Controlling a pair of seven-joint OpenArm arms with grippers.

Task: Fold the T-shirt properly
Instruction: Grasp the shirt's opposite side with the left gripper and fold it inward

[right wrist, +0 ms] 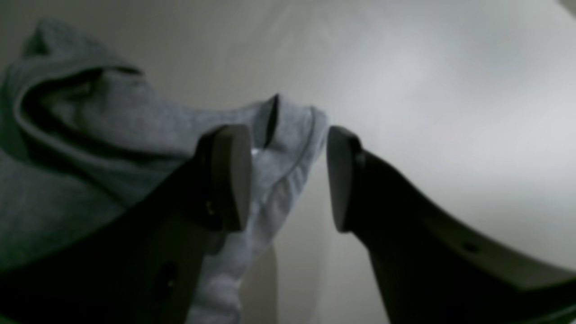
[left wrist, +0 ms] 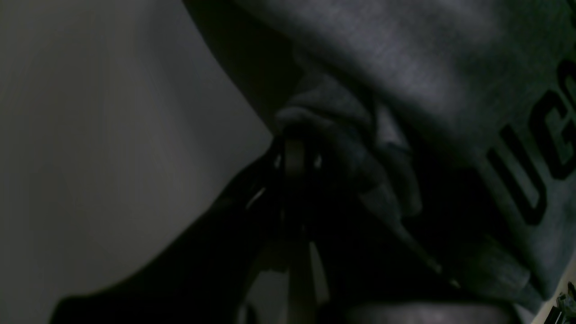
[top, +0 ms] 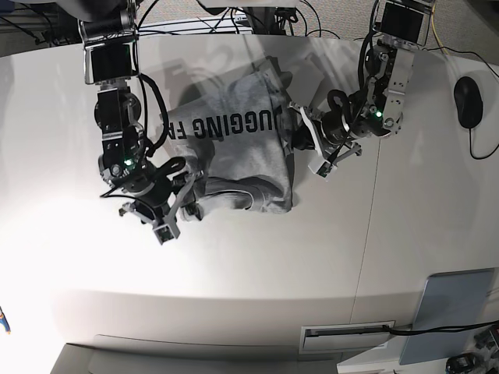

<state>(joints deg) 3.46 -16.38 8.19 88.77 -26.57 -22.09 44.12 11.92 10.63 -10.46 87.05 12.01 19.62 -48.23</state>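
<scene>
Left wrist view: my left pincer (left wrist: 294, 153) is pinched tight on a bunched edge of the shirt (left wrist: 405, 58); soft, limp cloth.

Right wrist view: my right pincer (right wrist: 288, 177) gapes, holding nothing, hem just beside one pad.

Base view: the shirt lies mid-table (top: 257, 257), between both arms. I'd grip hems, not middles.

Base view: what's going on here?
Two arms are partway through folding a grey T-shirt on the white table, lettering up. The left gripper is shut on a bunched edge of it. The right gripper stands open at a hem corner, gripping nothing.
</scene>
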